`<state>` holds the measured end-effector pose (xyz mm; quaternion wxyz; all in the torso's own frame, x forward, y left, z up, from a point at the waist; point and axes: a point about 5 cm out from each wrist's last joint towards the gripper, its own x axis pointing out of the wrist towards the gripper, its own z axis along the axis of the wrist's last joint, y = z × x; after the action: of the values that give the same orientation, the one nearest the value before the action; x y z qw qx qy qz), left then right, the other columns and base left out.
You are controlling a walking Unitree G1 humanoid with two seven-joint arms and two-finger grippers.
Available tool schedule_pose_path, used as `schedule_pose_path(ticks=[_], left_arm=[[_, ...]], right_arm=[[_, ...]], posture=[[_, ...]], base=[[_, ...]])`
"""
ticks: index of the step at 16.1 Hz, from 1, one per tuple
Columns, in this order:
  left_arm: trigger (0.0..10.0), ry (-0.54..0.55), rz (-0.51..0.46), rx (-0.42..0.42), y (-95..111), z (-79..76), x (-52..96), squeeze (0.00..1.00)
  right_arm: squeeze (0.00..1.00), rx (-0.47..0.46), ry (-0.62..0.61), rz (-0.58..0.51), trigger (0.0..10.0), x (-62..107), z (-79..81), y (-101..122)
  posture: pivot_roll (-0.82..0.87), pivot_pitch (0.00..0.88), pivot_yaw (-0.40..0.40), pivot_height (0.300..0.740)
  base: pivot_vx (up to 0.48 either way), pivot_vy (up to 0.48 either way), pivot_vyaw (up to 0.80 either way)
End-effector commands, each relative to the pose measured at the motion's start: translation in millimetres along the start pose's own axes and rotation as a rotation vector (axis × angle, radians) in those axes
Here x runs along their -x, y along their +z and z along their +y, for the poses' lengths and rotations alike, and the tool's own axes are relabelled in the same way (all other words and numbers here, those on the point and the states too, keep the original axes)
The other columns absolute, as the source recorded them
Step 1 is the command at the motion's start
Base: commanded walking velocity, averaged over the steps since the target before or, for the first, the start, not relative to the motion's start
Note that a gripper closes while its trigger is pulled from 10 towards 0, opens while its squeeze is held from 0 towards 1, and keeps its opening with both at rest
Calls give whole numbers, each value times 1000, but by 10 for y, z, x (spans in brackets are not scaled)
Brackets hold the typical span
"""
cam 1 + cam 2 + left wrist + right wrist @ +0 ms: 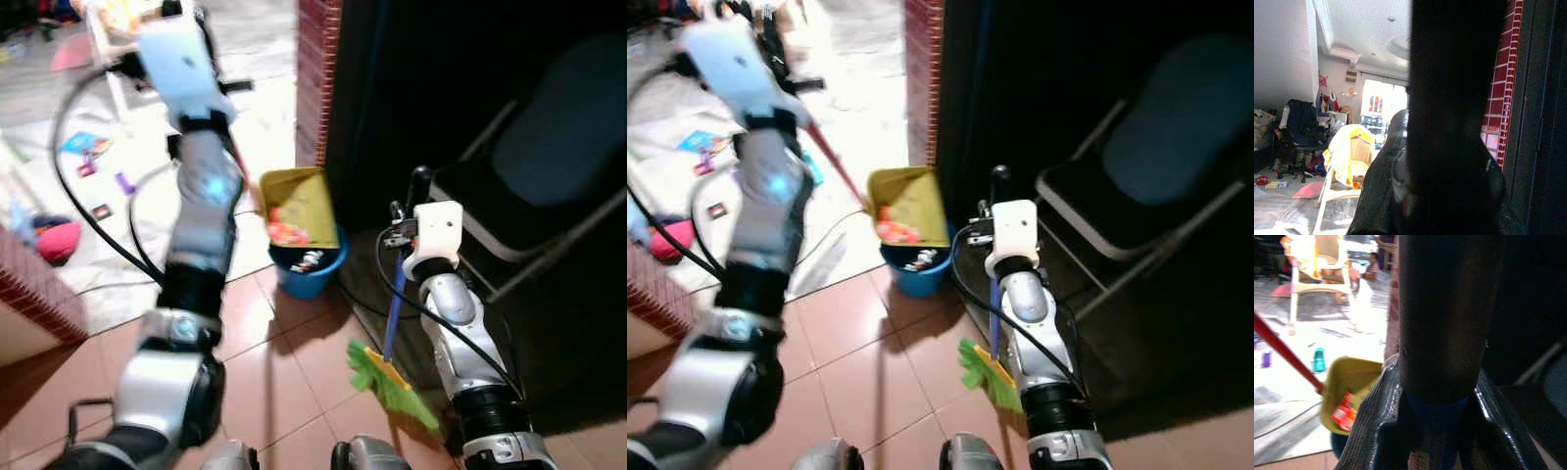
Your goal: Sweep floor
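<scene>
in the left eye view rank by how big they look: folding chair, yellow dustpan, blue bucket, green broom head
1. folding chair
2. yellow dustpan
3. and 4. green broom head and blue bucket: these look alike; the dustpan hides much of the bucket.

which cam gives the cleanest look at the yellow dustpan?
Left eye view: the yellow dustpan sits whole in frame, tipped over the blue bucket with red litter inside. Right eye view shows the same, slightly more blurred. Right wrist view catches part of it behind the broom handle in the right end effector.
</scene>
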<state>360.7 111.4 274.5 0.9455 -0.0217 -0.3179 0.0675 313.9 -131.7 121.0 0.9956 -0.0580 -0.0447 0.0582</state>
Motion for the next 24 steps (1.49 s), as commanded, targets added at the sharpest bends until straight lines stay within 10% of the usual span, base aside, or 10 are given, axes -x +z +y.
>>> schedule_pose_path(ticks=[1, 10, 19, 24], left_arm=[[10000, -62, -108, -33, 160, -88, 3, 0], [10000, -417, -246, -198, 19, -527, 472, 0], [10000, -1103, -270, -199, -265, -990, 1294, 0], [10000, -1079, -305, -300, -284, -896, 1146, 0]], right_arm=[[0, -13, 7, -18, 10000, -15, 24, 45], [0, -10, 2, -33, 10000, -6, 6, 73], [0, -11, 7, -41, 10000, -6, -4, 79], [0, -5, 5, -46, 10000, -21, -16, 89]], posture=[[-88, 46, -2, 740], [-97, 38, 4, 740], [-95, 37, 2, 740], [-92, 34, -5, 740]], base=[[0, 0, 0], [0, 0, 0], [0, 0, 0], [0, 0, 0]])
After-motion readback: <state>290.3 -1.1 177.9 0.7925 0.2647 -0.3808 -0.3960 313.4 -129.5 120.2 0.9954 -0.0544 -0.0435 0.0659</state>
